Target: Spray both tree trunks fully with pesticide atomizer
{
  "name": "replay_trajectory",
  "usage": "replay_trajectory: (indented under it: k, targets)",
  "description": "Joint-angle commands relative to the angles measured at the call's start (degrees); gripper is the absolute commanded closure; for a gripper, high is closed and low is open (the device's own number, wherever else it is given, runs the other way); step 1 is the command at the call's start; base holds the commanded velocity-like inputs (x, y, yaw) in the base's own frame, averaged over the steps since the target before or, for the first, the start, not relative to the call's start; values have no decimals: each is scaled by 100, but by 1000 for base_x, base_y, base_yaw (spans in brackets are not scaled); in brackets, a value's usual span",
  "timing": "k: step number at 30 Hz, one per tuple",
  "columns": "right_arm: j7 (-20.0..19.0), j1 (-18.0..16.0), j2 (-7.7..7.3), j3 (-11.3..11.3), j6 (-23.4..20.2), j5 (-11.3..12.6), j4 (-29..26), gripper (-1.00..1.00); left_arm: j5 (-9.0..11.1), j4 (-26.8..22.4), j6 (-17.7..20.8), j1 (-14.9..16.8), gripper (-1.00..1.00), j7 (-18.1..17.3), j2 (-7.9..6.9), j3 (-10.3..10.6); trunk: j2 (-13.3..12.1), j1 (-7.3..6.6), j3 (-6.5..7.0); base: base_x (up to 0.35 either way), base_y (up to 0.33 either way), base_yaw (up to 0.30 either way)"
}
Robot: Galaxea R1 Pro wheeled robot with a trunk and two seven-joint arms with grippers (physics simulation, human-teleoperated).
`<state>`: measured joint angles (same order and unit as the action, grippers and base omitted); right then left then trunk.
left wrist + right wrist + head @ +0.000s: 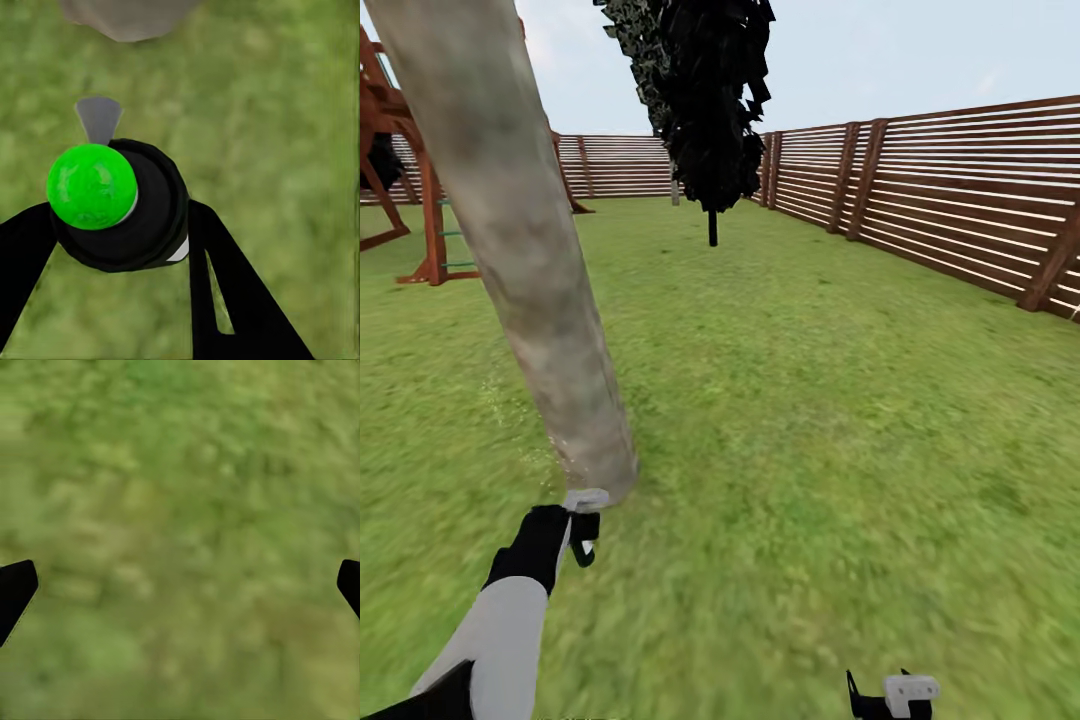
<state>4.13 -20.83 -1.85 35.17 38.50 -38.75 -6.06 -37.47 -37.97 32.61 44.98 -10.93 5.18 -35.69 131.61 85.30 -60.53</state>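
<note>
From my head camera, my left gripper [582, 525] hangs low over the grass [790, 420], right at the foot of the near tree trunk [510, 230], a thick mottled grey-beige column leaning up out of the picture; a faint pale speckling shows on the grass just beside its base, which may be pesticide. The second tree [705, 95] stands well apart, deep in the lawn by the wooden fence [960, 200], and a red-brown play frame [410, 170] sits behind the near trunk. My right gripper [890, 695] idles at the lower edge. Through my left wrist camera, my jaws are closed snugly on the pesticide atomizer [124, 206], its round black body pinched between both dark fingers [225, 285], the bright green spot facing the lens, with the trunk's base just beyond. My right wrist camera shows blurry grass between two widely parted fingertips [15, 589], holding nothing. To spray well, I judge I should keep the nozzle aimed squarely at the bark, work steadily up from the base, and go around the trunk before crossing to the far tree.
</note>
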Motion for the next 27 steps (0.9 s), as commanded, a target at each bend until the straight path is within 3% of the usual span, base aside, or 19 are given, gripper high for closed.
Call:
replay_trajectory:
  k: [1, 4, 6, 7, 8, 9, 10, 11, 12, 13, 15, 19, 21, 23, 25, 27]
  targets:
    - [0, 0, 0, 3, 0, -1, 0, -100, -32, -22, 85, 76, 100, -7, -40, -1, 0, 1, -1, 1, 0, 80]
    - [0, 0, -3, 8, 0, -1, -1, -100, -35, -217, 415, 215, 100, -32, -385, 32, 0, 1, -1, 0, 0, 18]
    - [0, 0, -1, 7, 0, -1, -1, -100, -32, -234, 509, 233, 100, -21, -141, 481, 0, 1, -1, 0, 0, 1]
    - [0, 0, -1, 7, 0, -1, -1, -100, -24, -259, 662, 308, 100, -10, 93, 859, 0, 1, -1, 0, 0, 0]
    - [0, 0, -2, 7, 0, -1, -1, -100, -18, -263, 784, 425, 100, -14, 116, 932, 0, 1, -1, 0, 0, 0]
    - [0, 0, -6, 8, 0, -1, -1, -100, -21, -322, 851, 494, 100, -27, 17, 943, 0, 1, -1, 0, 0, 0]
    - [0, 0, -8, 8, 0, -1, -1, -100, -2, -425, 902, 515, 100, -69, -235, 942, 0, 1, -1, 0, 0, 0]
    - [0, 0, -5, 8, 0, -1, -1, -100, 31, -455, 945, 520, 100, -130, -375, 942, 0, 1, -1, 0, 0, 0]
    - [0, 0, -2, 8, 0, -1, -1, -100, 158, -494, 1067, 525, 100, -302, -645, 948, 0, 1, -1, 0, 0, 0]
    - [0, 0, -1, 8, 0, -1, -1, -100, 228, -509, 1121, 524, 100, -389, -766, 955, 0, 1, -1, 0, 0, 0]
    - [0, 0, 0, 3, 0, -1, -1, -100, 291, -523, 1170, 528, 100, -455, -775, 996, 0, 1, -1, 0, 0, 70]
    - [0, 0, 0, -1, 0, -1, -1, -100, 276, -527, 1190, 744, 100, -434, -412, 1003, 0, 1, -1, 0, 0, 249]
    - [0, 0, 0, -1, 0, -1, -1, -100, 259, -558, 1274, 841, 100, -432, -402, 1011, 0, 1, -1, 0, 0, 276]
    - [0, 0, 0, -1, 0, -1, -1, -100, 252, -858, 1562, 870, 100, -437, -471, 1014, 0, 1, -1, 0, 0, 278]
    - [0, 0, 0, -1, 0, -1, -1, -100, 267, -1401, 1951, 870, 100, -482, -713, 1020, 0, 1, -1, 0, 0, 172]
    - [0, 0, 0, -1, 0, -1, -1, -100, 296, -1449, 2018, 838, 100, -498, -909, 1020, 0, 1, -1, 0, 0, 42]
